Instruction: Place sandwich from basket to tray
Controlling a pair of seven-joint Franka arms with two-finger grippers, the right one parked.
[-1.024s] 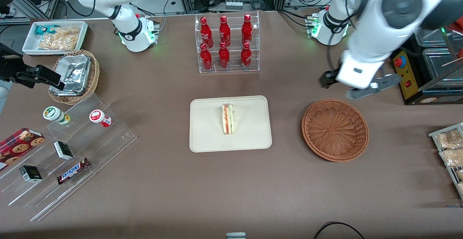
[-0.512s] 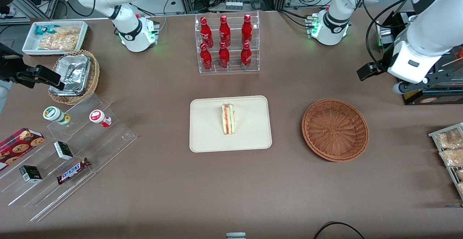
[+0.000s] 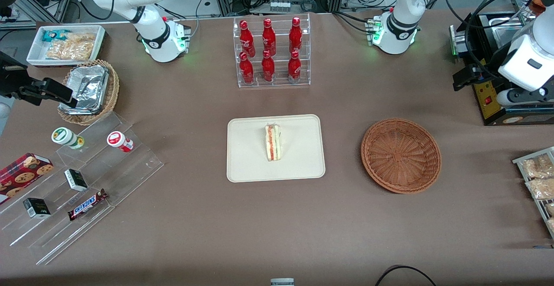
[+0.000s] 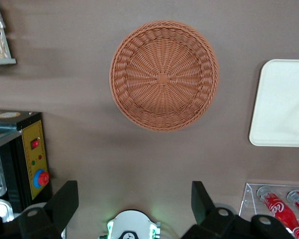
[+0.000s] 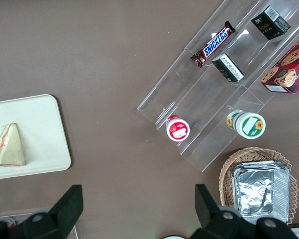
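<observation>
The sandwich [image 3: 273, 142] lies on its side on the cream tray [image 3: 246, 156], near the tray's middle. The right wrist view also shows the sandwich [image 5: 9, 145] on the tray [image 5: 40, 124]. The reddish-brown wicker basket [image 3: 401, 155] stands empty beside the tray, toward the working arm's end. My left gripper [image 3: 521, 98] hangs high over the black control box at the working arm's end, well apart from the basket. In its wrist view the gripper [image 4: 133, 199] is open and empty, with the basket [image 4: 164, 74] and part of the tray [image 4: 279, 99] below.
A rack of red bottles [image 3: 272, 52] stands farther from the front camera than the tray. A black control box [image 3: 489, 91] and snack packets [image 3: 536, 178] are at the working arm's end. A stepped acrylic shelf [image 3: 78, 182] and a foil-lined tan basket [image 3: 88, 91] are at the parked arm's end.
My left gripper has swung away from above the basket's rim toward the working arm's end of the table. The sandwich, tray and basket have not moved.
</observation>
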